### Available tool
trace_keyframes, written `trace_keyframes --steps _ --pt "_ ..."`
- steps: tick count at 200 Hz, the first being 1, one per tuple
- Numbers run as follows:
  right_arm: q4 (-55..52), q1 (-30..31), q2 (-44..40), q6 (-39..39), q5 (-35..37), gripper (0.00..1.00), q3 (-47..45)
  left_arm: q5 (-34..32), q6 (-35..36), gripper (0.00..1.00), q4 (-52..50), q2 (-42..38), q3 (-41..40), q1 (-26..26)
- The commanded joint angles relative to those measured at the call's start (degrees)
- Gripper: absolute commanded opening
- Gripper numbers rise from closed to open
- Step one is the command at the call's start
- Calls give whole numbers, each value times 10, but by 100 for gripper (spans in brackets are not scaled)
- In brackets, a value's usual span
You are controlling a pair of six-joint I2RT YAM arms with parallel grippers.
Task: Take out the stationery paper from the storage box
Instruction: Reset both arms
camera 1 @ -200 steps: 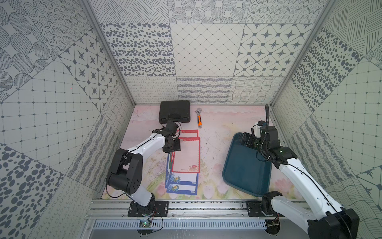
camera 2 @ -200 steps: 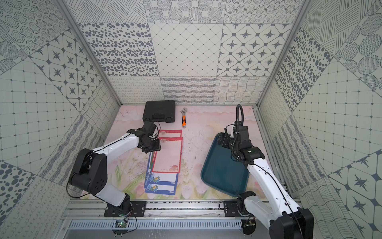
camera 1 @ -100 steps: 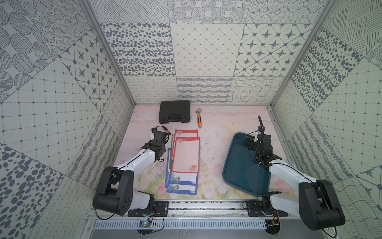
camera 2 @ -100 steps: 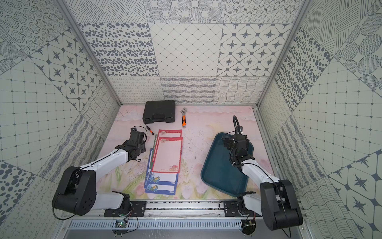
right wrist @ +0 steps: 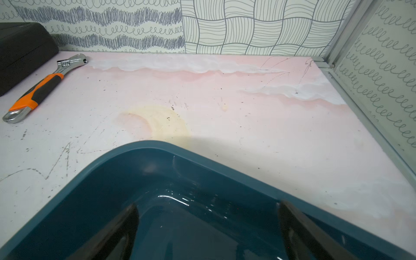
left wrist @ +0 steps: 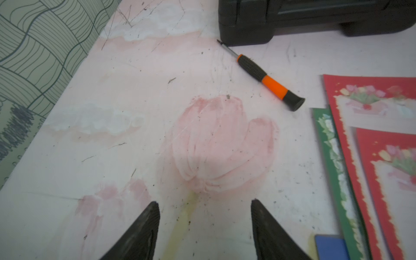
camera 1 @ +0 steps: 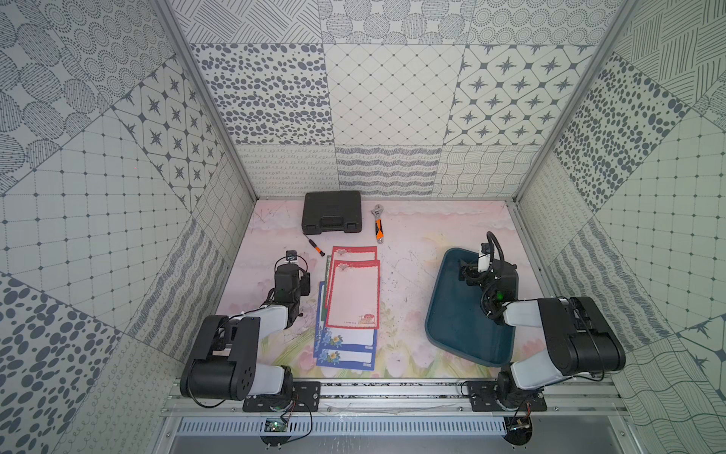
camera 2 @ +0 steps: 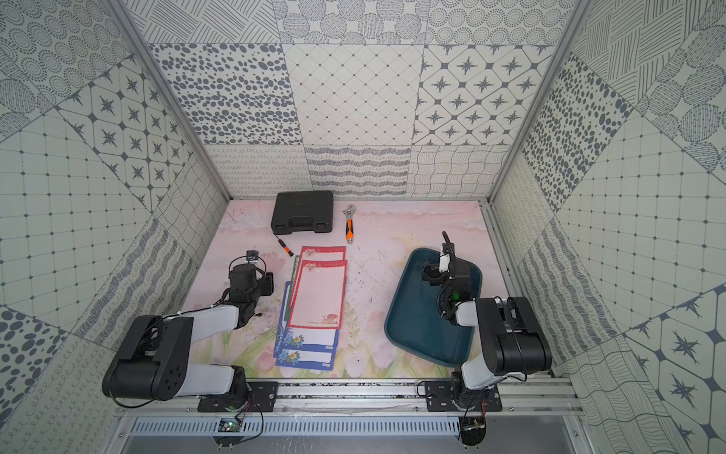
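Observation:
The stationery paper [camera 1: 353, 291] lies in a loose overlapping stack on the table, left of centre. Red-bordered sheets are on top, a green edge [left wrist: 333, 157] shows at the side, and blue-bordered sheets [camera 2: 310, 348] are nearest the front. The dark teal storage box [camera 1: 451, 326] sits to the right, and the part of its floor that shows is bare. My left gripper [left wrist: 204, 202] is open, low over bare table just left of the stack. My right gripper [right wrist: 207, 204] is open over the box's far end [right wrist: 144, 146], with nothing between its fingers.
A black tool case [camera 1: 332, 212] stands at the back wall. An orange-handled wrench [camera 1: 378, 224] lies beside it and a small screwdriver [camera 1: 314, 245] in front of it, near the stack's far left corner. Patterned walls enclose three sides.
My left gripper has drawn away from the far end of the stack to its left side. My right gripper has come down lower over the box. The sheets have not moved, but the box has shifted slightly towards the back.

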Motion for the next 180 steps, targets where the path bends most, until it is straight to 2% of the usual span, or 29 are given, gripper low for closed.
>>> trace_keyframes --steps 1,12,36,49,64,69,78,180 --pt "39 -1 0 10 10 98 11 98 43 68 189 11 -24 5" --pt "31 -1 6 19 35 98 21 73 33 70 196 35 -17 4" --pt "25 -2 3 19 34 98 22 19 20 77 222 112 13 5" --pt "27 -2 4 19 35 98 21 -13 -13 79 161 98 32 11" --pt "24 -2 4 23 41 98 23 -27 -21 83 183 106 28 17" --pt "24 -2 4 23 42 98 23 -26 -25 97 169 101 31 17" --pt "24 -2 4 23 43 98 23 -25 -22 100 181 106 29 18" --pt "24 -3 4 23 42 98 23 -25 -24 99 173 103 31 18"
